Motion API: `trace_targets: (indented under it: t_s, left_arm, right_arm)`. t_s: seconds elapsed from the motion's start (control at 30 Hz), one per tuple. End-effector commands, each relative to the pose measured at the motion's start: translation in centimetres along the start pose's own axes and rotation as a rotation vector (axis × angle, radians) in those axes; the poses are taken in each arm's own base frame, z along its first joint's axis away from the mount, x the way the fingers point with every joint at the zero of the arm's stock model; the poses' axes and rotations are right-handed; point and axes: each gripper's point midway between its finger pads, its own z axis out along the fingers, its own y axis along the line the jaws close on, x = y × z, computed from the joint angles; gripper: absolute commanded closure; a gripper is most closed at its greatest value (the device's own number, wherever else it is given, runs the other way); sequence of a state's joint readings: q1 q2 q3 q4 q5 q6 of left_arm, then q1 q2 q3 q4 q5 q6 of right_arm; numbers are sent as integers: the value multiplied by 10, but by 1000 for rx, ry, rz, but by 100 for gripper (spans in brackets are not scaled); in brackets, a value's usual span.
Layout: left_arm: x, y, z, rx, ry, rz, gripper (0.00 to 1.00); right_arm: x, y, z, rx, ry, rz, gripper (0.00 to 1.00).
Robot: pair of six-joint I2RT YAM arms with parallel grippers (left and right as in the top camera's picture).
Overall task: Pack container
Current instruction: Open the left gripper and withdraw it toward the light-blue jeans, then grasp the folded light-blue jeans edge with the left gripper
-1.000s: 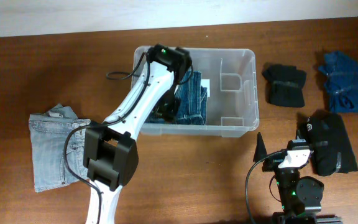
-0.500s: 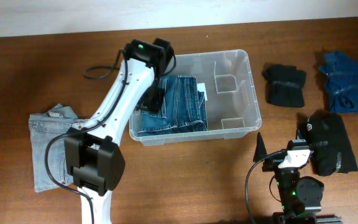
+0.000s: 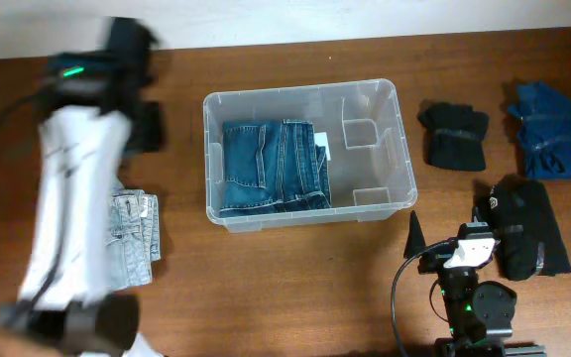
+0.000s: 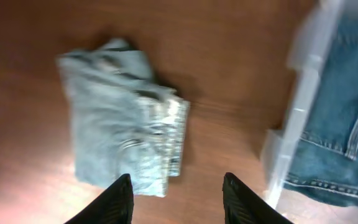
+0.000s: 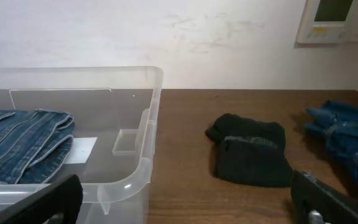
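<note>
One container (image 3: 404, 139) sits mid-worktop (image 3: 295, 288): a clear plastic bin with rounded corners, a rim, moulded pockets along its right wall and a white label (image 5: 82, 149) on its base, holding one folded pair of dark jeans (image 3: 271, 167) in its left part. Four more clothes lie outside it: one pale jeans (image 4: 120, 130) to its left, and a small black bundle (image 3: 454, 134), a large black bundle (image 3: 528, 228) and one blue bundle (image 3: 551, 129) to its right. Of the two tools, the left tool (image 4: 180, 202) hangs over the pale jeans, fingers apart and empty, while the right tool (image 5: 188, 208), low near the front edge, gapes wide and is also empty.
</note>
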State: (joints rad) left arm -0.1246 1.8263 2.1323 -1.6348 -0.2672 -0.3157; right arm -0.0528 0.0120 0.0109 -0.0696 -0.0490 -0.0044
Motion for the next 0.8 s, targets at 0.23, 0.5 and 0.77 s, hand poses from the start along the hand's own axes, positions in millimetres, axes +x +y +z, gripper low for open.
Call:
trace_targets:
  t_s: [0.23, 0.5, 0.77]
  left_arm:
    - [31, 153, -21, 44, -25, -502, 42]
    - [54, 194, 55, 215, 54, -654, 21]
    - [65, 196, 123, 218, 55, -600, 5]
  right_arm:
    - [2, -2, 0, 8, 3, -2, 2]
    - [2, -2, 0, 8, 3, -3, 2]
    - [2, -2, 0, 8, 3, -3, 2]
